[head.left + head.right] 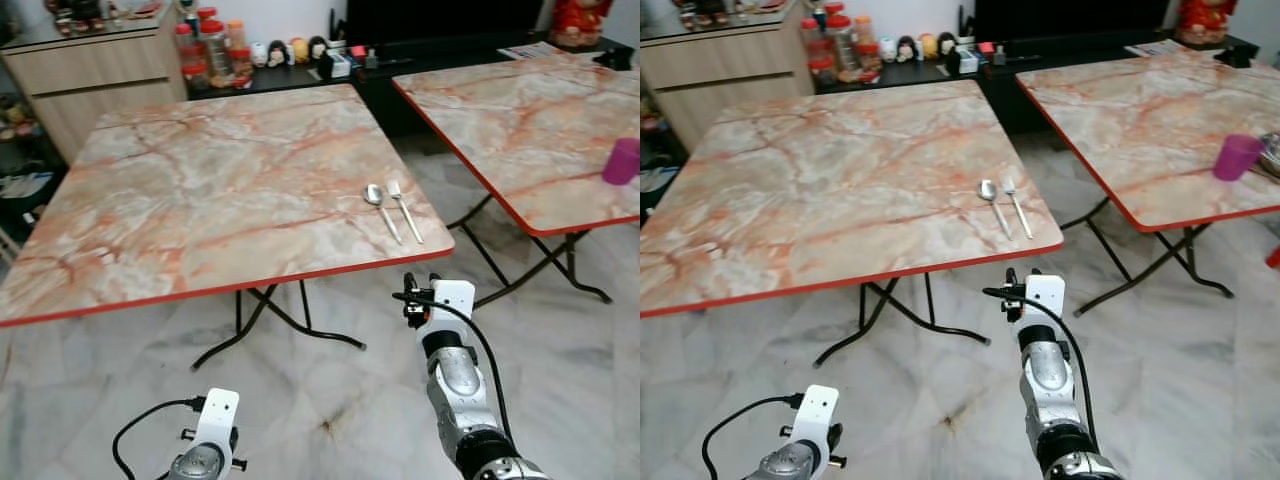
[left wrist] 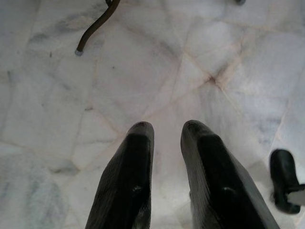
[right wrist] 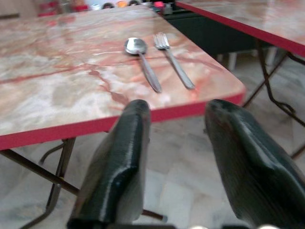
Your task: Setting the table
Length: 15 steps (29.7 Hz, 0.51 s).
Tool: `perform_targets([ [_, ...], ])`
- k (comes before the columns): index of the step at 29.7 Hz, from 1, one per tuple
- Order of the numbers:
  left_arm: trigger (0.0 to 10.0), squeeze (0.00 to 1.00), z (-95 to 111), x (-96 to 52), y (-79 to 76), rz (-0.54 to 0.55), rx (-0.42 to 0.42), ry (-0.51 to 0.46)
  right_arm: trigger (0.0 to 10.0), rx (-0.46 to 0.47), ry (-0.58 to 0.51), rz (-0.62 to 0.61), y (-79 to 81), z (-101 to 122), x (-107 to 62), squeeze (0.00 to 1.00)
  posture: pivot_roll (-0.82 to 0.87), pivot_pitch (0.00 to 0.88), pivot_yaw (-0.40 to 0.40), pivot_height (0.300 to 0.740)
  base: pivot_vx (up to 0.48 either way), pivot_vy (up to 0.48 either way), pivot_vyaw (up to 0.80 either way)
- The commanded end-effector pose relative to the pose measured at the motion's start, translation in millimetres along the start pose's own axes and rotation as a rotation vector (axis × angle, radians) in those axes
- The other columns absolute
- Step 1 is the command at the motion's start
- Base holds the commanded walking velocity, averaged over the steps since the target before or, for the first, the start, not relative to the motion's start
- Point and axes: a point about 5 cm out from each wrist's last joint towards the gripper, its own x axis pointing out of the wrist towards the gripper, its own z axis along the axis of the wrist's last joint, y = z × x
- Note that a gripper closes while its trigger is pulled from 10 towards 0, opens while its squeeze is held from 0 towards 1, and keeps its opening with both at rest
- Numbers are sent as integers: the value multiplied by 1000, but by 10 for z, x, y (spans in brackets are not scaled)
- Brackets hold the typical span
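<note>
Spoon (image 1: 374, 196) and fork (image 1: 395, 189) lie side by side near the front right corner of the near marble table (image 1: 200, 190), handles toward us, close to each other but not touching. Rest of that tabletop is bare as far as we can see.

Our right gripper (image 3: 176, 143) is held below the red table edge, just in front of the cutlery corner, fingers spread and empty, pointing at the two pieces. Our left gripper (image 2: 167, 143) hangs low over the marble floor (image 1: 330, 400), fingers a little apart with a narrow gap, holding nothing.

Second table (image 1: 530, 120) sits to the right, with a purple cup (image 1: 622, 161) near its front edge. Sideboard (image 1: 90, 60) and a low shelf of jars and small figures (image 1: 215, 50) stand behind the near table.

Our read: cutlery is down for one place, no plate or cup with it yet, so the setting is only partly done. We judge we're between placements with both claws free.

Next move likely calls for reaching for the cutlery; the spoon and fork on the near table are the obvious candidates. That means reaching up to that table edge with the right arm.
</note>
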Motion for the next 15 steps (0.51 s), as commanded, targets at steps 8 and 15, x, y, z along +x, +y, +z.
perform_targets([
  [8,10000,0,-70,-19,86,25,6,21,10000,25,-42,18,95,121,73,0,-31,0,53,740,359,0,0],
  [15,10000,0,-67,-18,84,22,11,23,10000,28,-46,21,111,136,86,0,-31,0,52,740,361,0,0],
])
